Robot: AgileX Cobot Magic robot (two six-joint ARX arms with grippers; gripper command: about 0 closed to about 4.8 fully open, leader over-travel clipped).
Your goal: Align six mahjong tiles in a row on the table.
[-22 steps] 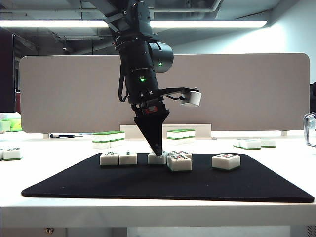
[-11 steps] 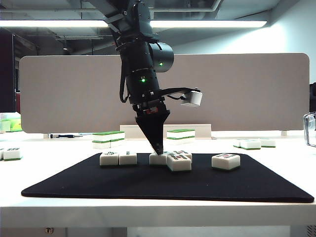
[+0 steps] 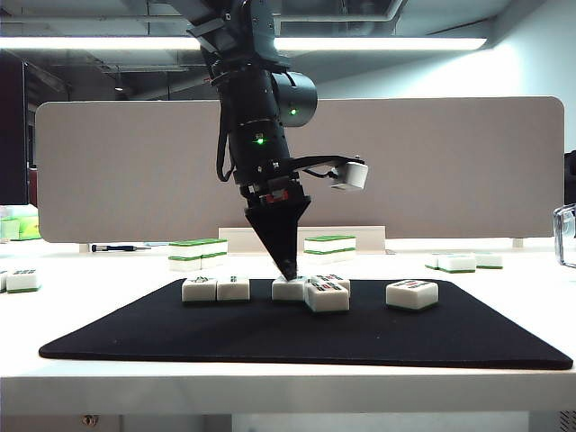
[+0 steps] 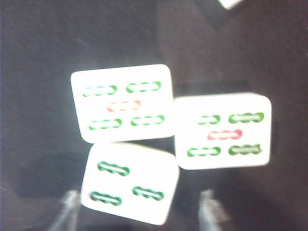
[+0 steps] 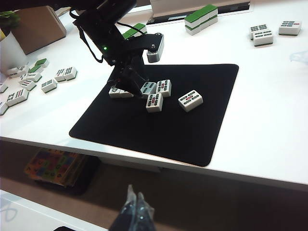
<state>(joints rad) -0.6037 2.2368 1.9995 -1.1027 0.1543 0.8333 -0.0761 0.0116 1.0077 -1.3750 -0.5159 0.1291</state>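
Left gripper (image 3: 287, 270) pointing down over a tight cluster of three tiles (image 4: 126, 102) on the black mat (image 3: 270, 337), fingertips (image 4: 67, 207) spread to either side of the nearest tile (image 4: 129, 183), released, holding nothing. Two more tiles (image 3: 216, 289) side by side left of the cluster, a sixth (image 3: 412, 294) well apart to the right. Right gripper (image 5: 134, 207) back off the table (image 5: 269, 134), fingers pressed together, empty

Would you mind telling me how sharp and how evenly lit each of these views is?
Exterior view: sharp; ceiling strip lights glare white, left gripper dark against the panel. Left wrist view: soft, mahjong tiles overexposed on the black mat. Right wrist view: clear and even; right gripper blurred.
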